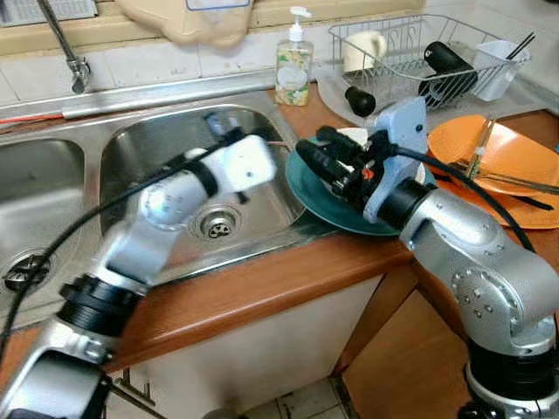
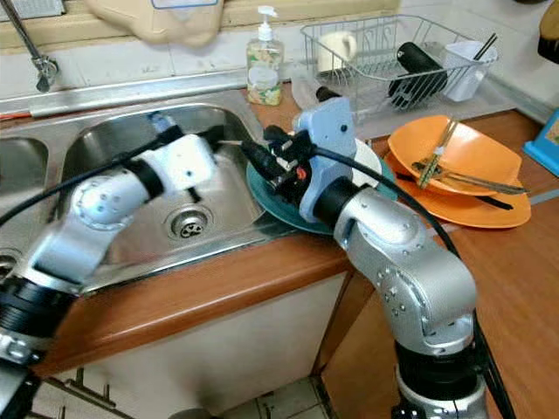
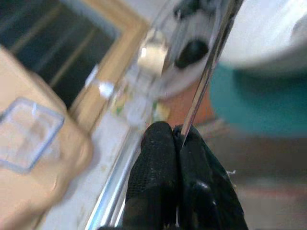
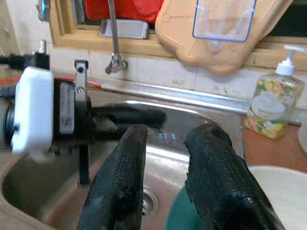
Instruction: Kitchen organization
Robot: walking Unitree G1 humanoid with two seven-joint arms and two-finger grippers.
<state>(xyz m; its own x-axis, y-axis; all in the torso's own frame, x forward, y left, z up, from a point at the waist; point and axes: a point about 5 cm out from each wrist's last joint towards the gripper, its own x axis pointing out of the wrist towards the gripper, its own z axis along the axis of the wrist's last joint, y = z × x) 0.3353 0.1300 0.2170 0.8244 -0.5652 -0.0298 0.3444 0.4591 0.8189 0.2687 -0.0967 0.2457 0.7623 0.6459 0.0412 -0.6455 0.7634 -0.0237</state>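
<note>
Standing by the kitchen sink (image 1: 175, 140) here, and both arms are reaching in over it from the wooden desk (image 1: 262, 284) edge. The left claw (image 3: 178, 143) is pinched tight on a thin metal utensil handle (image 3: 204, 81), looks like cutlery but I can't tell which kind since the far end is blurry. It hangs over the right-hand basin, just beside the teal plate (image 1: 319, 196). That plate sits on the desk right at the sink's edge, overlapping the rim a bit, and there's a white dish (image 2: 371, 166) resting on top of it. The right claw (image 4: 165, 158) is above the teal plate with its two black fingers (image 4: 120, 182) spread a moderate way apart, nothing between them, pointing toward the left claw. Further right on the desk are stacked orange plates (image 1: 511, 161) with a few pieces of cutlery (image 1: 480, 148) lying across them. Behind that is a wire drying rack (image 1: 419, 57) holding a cream mug (image 1: 362, 48), a black bottle (image 1: 450, 61) lying on its side, and a white cutlery holder (image 1: 500, 65). A soap pump bottle (image 1: 294, 65) stands at the back corner of the sink, near the rack. The tap (image 1: 70, 52) is off to the left against the tiled wall, and a tan cutting board (image 4: 216, 28) leans up on the window ledge above.
</note>
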